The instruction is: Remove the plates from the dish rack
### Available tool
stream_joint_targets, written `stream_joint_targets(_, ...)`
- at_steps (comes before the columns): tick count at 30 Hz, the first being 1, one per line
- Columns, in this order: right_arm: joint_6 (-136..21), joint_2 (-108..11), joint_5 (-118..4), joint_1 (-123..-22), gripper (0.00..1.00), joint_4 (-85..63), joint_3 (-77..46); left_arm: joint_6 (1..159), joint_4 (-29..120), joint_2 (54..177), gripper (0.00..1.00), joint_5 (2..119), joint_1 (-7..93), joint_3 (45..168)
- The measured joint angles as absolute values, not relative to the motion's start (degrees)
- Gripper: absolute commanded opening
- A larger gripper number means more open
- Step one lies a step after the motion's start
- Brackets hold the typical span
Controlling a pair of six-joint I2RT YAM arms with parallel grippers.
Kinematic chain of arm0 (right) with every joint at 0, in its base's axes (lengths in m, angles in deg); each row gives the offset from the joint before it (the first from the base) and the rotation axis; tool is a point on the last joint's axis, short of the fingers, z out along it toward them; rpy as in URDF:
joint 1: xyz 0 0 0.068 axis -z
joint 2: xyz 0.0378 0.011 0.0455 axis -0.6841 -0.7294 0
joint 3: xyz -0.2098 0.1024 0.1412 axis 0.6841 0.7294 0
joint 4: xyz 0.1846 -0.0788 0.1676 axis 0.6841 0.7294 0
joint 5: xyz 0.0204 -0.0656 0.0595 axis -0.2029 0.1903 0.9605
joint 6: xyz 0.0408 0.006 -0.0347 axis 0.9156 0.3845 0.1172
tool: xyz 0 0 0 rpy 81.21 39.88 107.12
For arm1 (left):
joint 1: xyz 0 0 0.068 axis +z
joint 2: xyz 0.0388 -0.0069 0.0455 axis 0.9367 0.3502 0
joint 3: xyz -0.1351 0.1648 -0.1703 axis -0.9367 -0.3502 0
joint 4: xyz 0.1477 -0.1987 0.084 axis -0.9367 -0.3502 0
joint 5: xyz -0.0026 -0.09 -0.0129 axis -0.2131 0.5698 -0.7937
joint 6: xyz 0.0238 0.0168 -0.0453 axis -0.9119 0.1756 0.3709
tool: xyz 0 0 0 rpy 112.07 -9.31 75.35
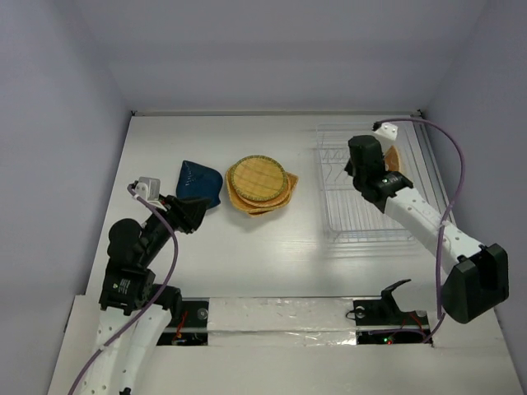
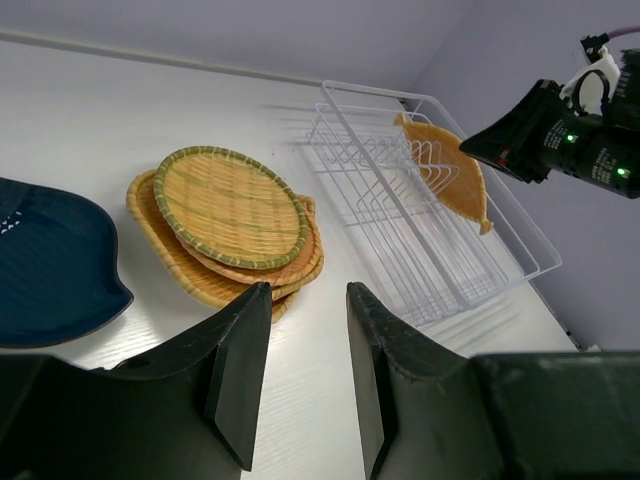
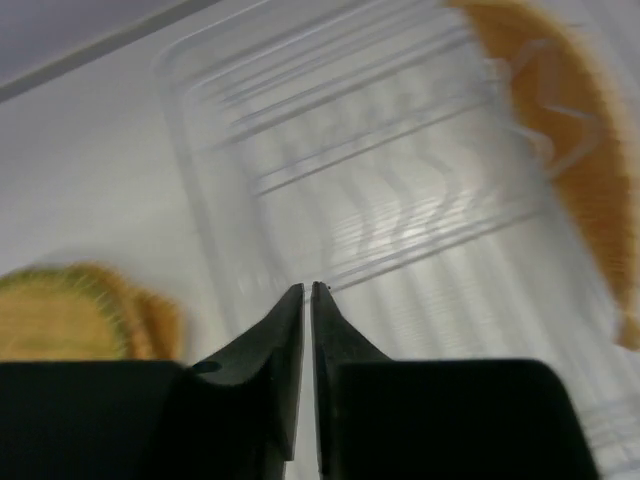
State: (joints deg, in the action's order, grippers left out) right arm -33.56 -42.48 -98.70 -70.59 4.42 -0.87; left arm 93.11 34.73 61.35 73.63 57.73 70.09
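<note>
I see woven, basket-textured orange-yellow plates [image 2: 230,215] stacked on the white table [image 2: 90,110]. A dark blue plate [image 2: 50,265] lies just beside them, cut off at the frame edge. One orange plate [image 2: 452,172] leans tilted among the wire dividers [image 2: 400,190] of the clear dish rack [image 1: 366,216] — from above, my right arm [image 1: 412,214] partly hides it. My left gripper [image 2: 305,375] is spread and empty. My right gripper [image 3: 307,300] is pressed together on nothing — its view is blurred.

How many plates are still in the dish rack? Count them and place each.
1. An orange plate leans among the wire dividers at the far right of the dish rack; the right arm partly hides it from above.
</note>
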Motion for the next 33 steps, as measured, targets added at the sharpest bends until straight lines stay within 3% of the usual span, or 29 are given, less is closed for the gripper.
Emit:
stream_joint_targets(2, -34.46, -42.29, -103.03, -67.22, 0.60, 7.07, -0.89, 93.13, 34.73, 60.52, 0.33, 73.59, 57.27, 70.09)
stream_joint_targets(3, -34.77, -42.33, -105.24, -65.47, 0.75, 8.44, -0.89, 93.13, 34.73, 60.06, 0.34, 73.61, 56.96, 70.09)
stream_joint_targets(5, -35.49, -42.66, -108.56, -63.35, 0.81, 10.85, -0.91, 93.15, 34.73, 59.12, 0.35, 73.56, 56.09, 70.09)
stream_joint_targets(9, -36.67, -45.11, -112.30, -60.16, 0.73, 14.00, -1.30, 93.22, 34.73, 57.20, 0.38, 73.41, 53.88, 70.09)
stream_joint_targets(17, -38.68, -53.46, -113.48, -53.47, 0.69, 16.20, -1.98, 93.24, 34.69, 54.05, 0.40, 73.00, 50.10, 70.09)
stream_joint_targets(22, -39.95, -57.22, -114.42, -52.07, 0.51, 17.40, -3.25, 93.24, 34.64, 51.97, 0.41, 72.27, 48.13, 70.09)
stream_joint_targets(33, -41.96, -64.43, -118.03, -51.37, 0.44, 20.20, -9.39, 93.24, 34.32, 49.57, 0.42, 70.98, 45.10, 70.09)
